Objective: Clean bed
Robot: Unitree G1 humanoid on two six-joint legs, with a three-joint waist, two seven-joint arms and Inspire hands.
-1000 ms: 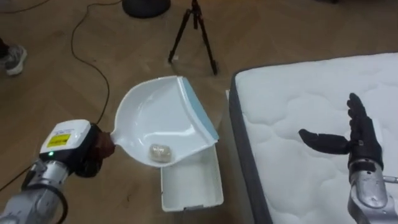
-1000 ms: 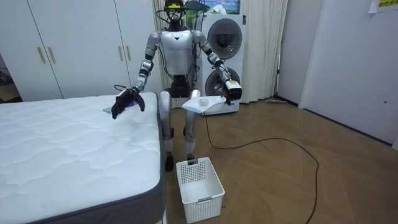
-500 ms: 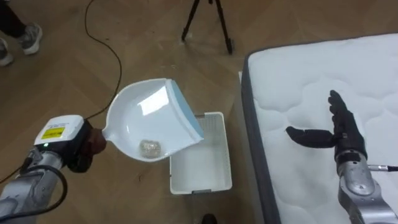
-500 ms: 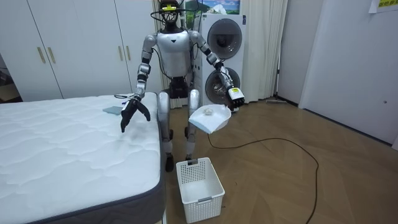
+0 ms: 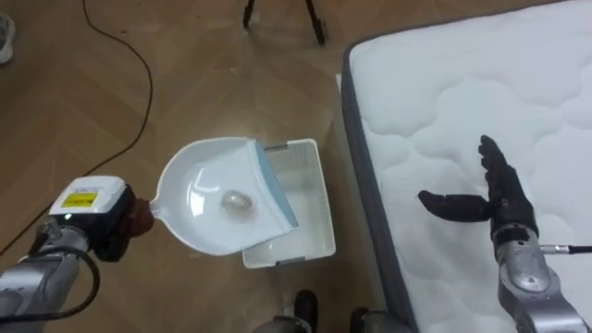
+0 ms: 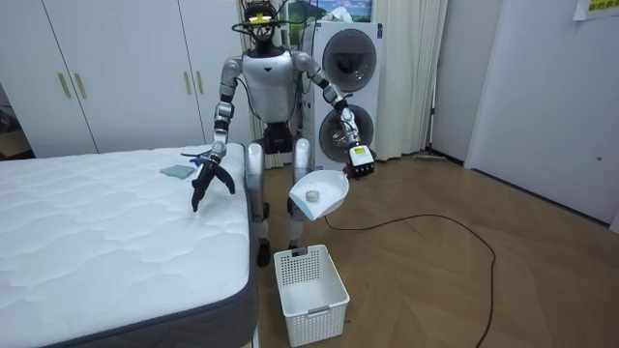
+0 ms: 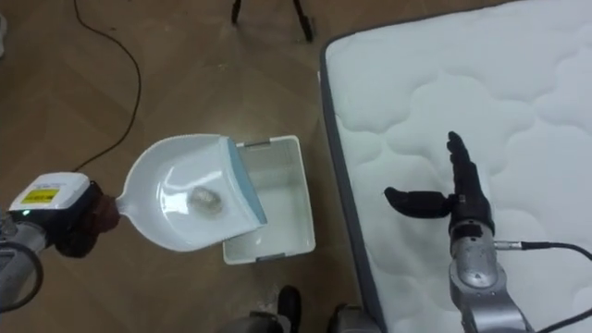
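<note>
far left in the eye views, the left hand (image 5: 125, 229) is wrapped round the handle of the white dustpan (image 5: 199, 222), holding it up in the air. there's a small pale crumpled lump (image 5: 237, 199) sitting about mid-pan, so that's where the rubbish off the bed is right now. the pan's blue lip edge overlaps the left part of the white basket (image 5: 310, 222) on the wood floor.

from the head camera i honestly can't judge height. the room view sorts that out: the pan hangs well above the basket and is tilted, with the lump inside it.

moving right, the mattress (image 5: 444, 111) edge runs just beside the basket. the right hand (image 5: 499, 208) is over the mattress, fingers straight, thumb stuck out sideways, holding nothing. whether it touches the surface, can't tell.

the room view also gives me a small flat blue-grey thing (image 6: 177, 171) lying on the mattress near that hand, and the robot standing upright beside the bed corner with a washing machine (image 6: 346, 58) behind it.
</note>
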